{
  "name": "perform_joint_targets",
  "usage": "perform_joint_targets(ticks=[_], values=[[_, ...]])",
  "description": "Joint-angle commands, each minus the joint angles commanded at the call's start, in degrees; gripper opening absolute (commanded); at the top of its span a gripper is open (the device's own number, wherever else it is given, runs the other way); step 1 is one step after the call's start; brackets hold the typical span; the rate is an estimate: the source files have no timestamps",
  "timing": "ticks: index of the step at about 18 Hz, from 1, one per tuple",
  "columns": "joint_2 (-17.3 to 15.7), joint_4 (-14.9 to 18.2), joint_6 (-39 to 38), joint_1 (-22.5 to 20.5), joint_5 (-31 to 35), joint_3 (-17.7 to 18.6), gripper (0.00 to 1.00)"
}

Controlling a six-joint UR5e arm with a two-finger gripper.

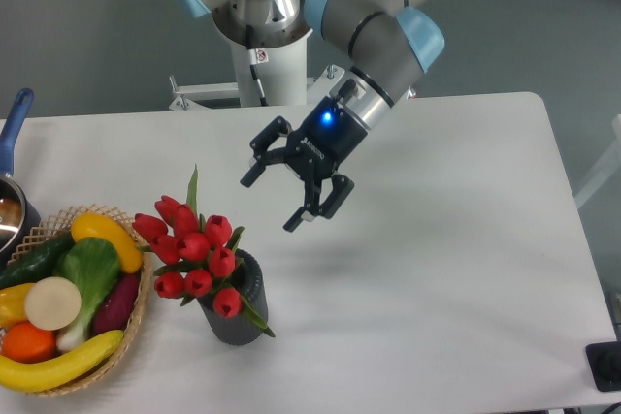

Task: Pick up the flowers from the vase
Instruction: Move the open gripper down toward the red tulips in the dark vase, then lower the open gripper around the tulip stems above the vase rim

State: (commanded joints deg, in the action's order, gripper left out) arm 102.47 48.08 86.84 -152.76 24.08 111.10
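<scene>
My gripper point(270, 203) mid-frame, fingers spread wide, holding nothing, tilted toward lower left. Flowers point(192, 249) lower left, in vase point(236, 312), below-left of me, apart. Basket point(136, 322) beside vase.

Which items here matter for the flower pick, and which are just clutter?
Job:
- bunch of red tulip flowers with green leaves
- small dark grey ribbed vase holding them
- black two-finger gripper, jaws open, up and right of the bunch

Clutter:
- woven wicker basket of fruit and vegetables
- blue-handled pot at the left edge
</scene>
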Motion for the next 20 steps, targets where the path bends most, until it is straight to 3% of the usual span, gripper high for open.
perform_joint_targets(ticks=[8,20], values=[[4.83,-1.76,-0.09,2.37,-0.09,-3.09,1.00],[7.48,-2.02,-0.18,4.83,-1.67,-3.52,1.00]])
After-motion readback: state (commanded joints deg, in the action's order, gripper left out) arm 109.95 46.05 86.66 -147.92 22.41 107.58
